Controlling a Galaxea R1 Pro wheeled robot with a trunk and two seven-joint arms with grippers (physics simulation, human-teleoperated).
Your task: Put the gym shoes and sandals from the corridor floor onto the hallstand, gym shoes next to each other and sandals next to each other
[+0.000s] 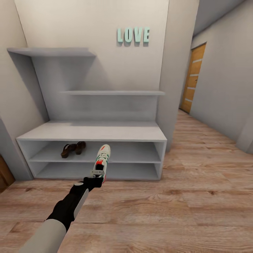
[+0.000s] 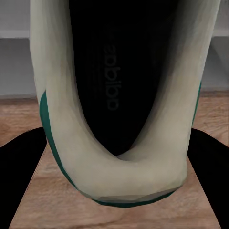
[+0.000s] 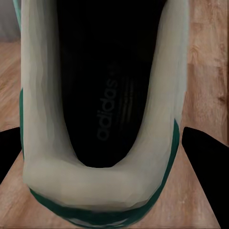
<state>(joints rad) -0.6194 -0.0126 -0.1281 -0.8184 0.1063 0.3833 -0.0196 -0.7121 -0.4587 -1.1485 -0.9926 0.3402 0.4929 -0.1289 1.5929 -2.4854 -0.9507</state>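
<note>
While the left gripper (image 1: pixel 98 174) holds a gym shoe (image 1: pixel 102 159) by its heel, jaws closed on the heel rim, the shoe's long axis runs from the fingers toward twelve o'clock, toe aimed at the hallstand (image 1: pixel 92 132). In the left wrist view the shoe's (image 2: pixel 119 157) heel collar sits right against the camera, dark insole running away toward the rack's shelves, which fits a heel-first grip. The right wrist view shows much the same thing: a second shoe (image 3: pixel 100 176) close up, heel nearest, over floor (image 3: pixel 205 71) (whether those fingers are clamped on it I cannot tell, since only dark edges show at the sides).

From the held shoe, both sandals (image 1: pixel 72 149) stand at about ten o'clock, side by side on the rack's upper open shelf. The toe looks level with that shelf, so the coming move is probably a straight push toward twelve, keeping right of the sandals.
</note>
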